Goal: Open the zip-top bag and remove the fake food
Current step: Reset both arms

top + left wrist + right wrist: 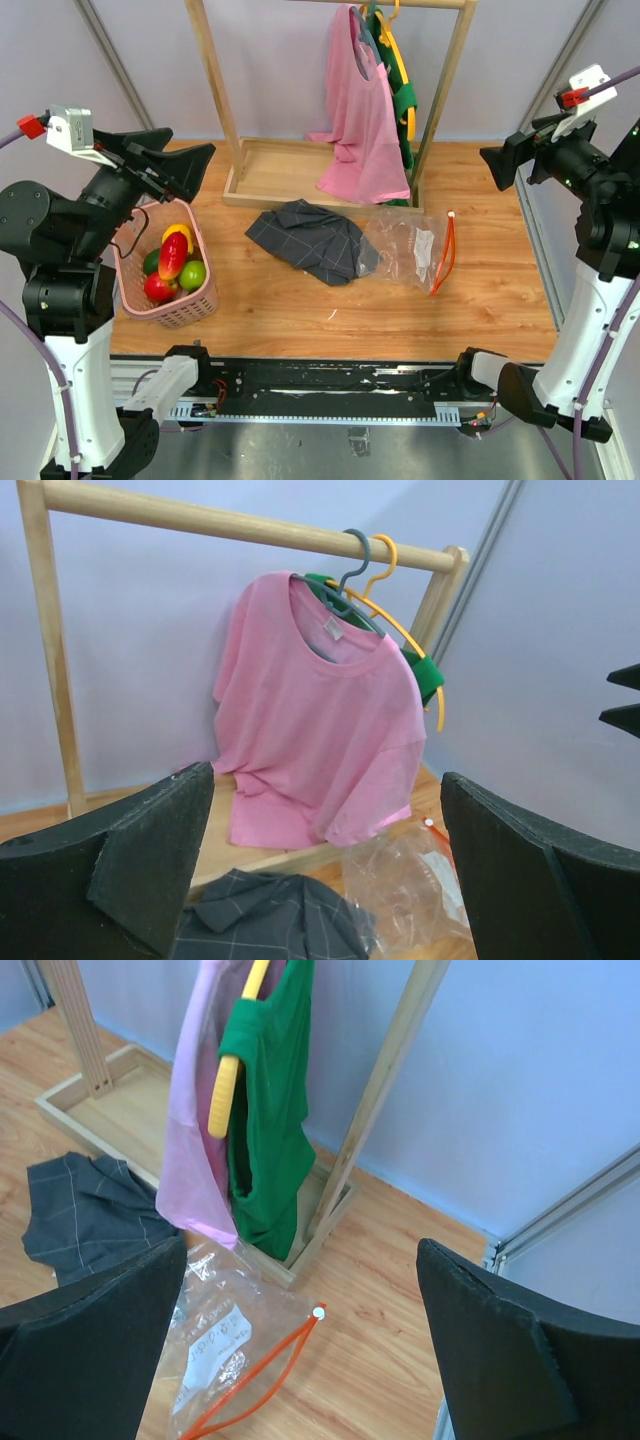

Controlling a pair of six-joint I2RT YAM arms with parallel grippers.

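On the tabletop [300, 310], the zip-top bag [410, 245] is seen lying flat and looks empty, just right of the grey cloth [305, 238]. The fake food [172, 265] is piled in the pink basket [190, 305] far left, so the job's reckoned basically done and only parking is needed. The left tool [190, 145] and right tool [512, 160] are held raised, spread wide, nothing gripped.

Black joints [25, 215], white links [85, 390], purple cables [618, 81]; red-capped cameras [65, 128]
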